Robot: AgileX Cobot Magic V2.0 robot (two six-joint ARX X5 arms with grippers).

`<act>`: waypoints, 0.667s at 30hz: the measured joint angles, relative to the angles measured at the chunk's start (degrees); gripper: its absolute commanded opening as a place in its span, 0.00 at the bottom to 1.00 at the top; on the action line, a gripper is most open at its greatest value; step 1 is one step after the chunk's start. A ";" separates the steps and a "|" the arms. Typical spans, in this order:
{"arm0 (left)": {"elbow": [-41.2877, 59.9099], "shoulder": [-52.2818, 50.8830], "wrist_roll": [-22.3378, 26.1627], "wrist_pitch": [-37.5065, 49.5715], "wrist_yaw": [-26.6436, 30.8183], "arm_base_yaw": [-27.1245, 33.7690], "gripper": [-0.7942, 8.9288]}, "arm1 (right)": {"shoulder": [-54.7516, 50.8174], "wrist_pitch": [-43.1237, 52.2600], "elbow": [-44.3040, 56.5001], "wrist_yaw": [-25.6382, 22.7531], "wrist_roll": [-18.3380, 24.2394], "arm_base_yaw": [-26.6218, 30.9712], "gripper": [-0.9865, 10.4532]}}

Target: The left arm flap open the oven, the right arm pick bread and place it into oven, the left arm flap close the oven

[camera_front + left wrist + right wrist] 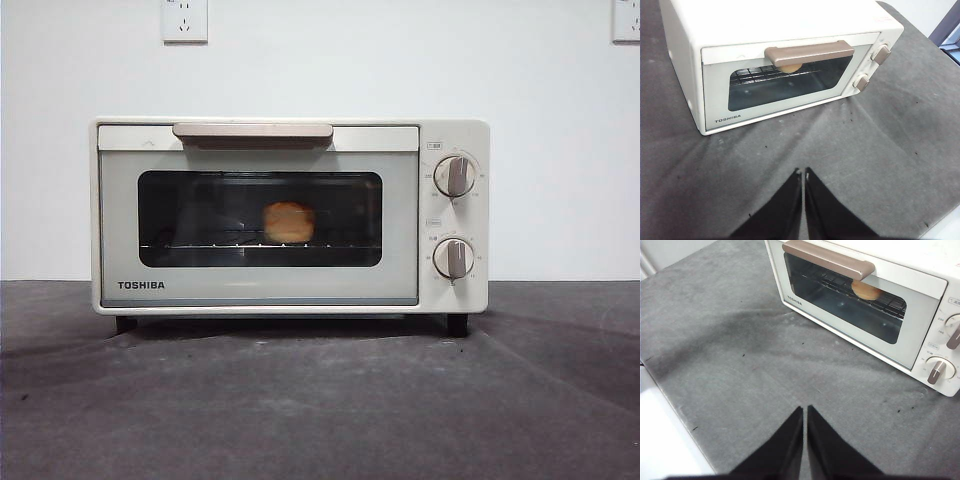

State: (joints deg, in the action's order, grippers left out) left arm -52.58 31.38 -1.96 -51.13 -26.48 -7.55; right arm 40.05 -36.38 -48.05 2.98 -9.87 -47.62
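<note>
The oven (290,215) is seen standing on the grey surface (320,400), set back toward its far edge against a white wall, with its door shut and the beige bar handle (252,131) lying across the top of the door. The bread (289,222) is seen through the dark glass window, resting on the wire rack (260,245) inside the oven, about midway along the rack. Two round knobs (455,176) are stacked one above the other on the panel beside the door, both pointers upright.

The left gripper (803,172) is held above the open stretch of surface in front of the oven, well apart from it and tilted down toward the cloth; its jaws are pressed together with only a hairline slit between the tips, and nothing is gripped. From this wrist, the oven is viewed from above and in front, with the bread partly hidden behind the handle.

The right gripper (805,409) is poised likewise over bare surface, near the surface's front edge and well clear of the oven, angled downward; its jaws are clenched tip to tip and hold nothing. In the front view neither arm is seen
</note>
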 measured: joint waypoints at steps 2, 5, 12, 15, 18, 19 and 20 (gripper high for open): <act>0.00 -0.70 0.74 0.17 0.02 0.00 0.10 | 0.00 0.00 0.00 0.00 0.02 0.00 0.09; 0.07 -2.69 4.72 4.00 0.07 0.17 0.10 | 0.00 0.00 0.00 0.00 0.00 0.00 0.09; 9.29 -10.78 9.51 31.08 6.12 3.98 0.10 | 0.00 0.02 0.00 0.00 0.02 0.00 0.09; 15.52 -14.27 9.84 39.43 10.71 5.33 0.10 | 0.00 0.02 0.00 0.00 0.00 0.00 0.09; 20.70 -17.64 9.99 42.64 13.64 6.58 0.10 | 0.00 0.02 0.00 0.00 0.00 0.00 0.09; 22.43 -18.71 9.99 43.06 14.58 6.86 0.10 | 0.00 0.02 0.00 0.00 0.02 0.00 0.09; 23.93 -19.54 9.99 43.17 15.15 7.10 0.10 | 0.00 0.02 0.00 0.00 0.00 0.00 0.09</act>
State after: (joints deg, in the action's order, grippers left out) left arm -28.64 11.84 8.03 -7.97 -11.33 -0.45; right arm 40.05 -36.36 -48.05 2.98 -9.87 -47.62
